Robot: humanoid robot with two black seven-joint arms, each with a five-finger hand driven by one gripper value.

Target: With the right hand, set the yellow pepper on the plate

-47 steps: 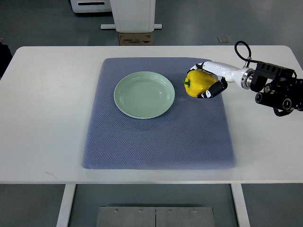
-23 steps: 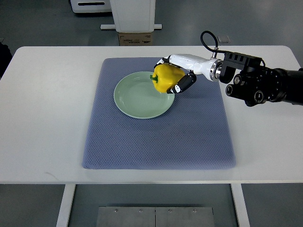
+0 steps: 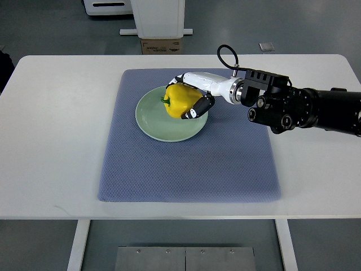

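Note:
My right hand [image 3: 187, 96] comes in from the right edge and is shut on the yellow pepper [image 3: 179, 100]. The pepper has a green stem pointing left. I hold it over the right half of the pale green plate [image 3: 153, 116], which lies on the blue-grey cloth mat [image 3: 189, 164]. I cannot tell whether the pepper touches the plate. My left arm is out of view.
The mat lies on a white table [image 3: 56, 124]. A white machine base [image 3: 158, 17] and a cardboard box [image 3: 162, 46] stand beyond the table's far edge.
My right hand has carried the pepper leftward from the mat's right side, over the plate's rim, to above the plate.

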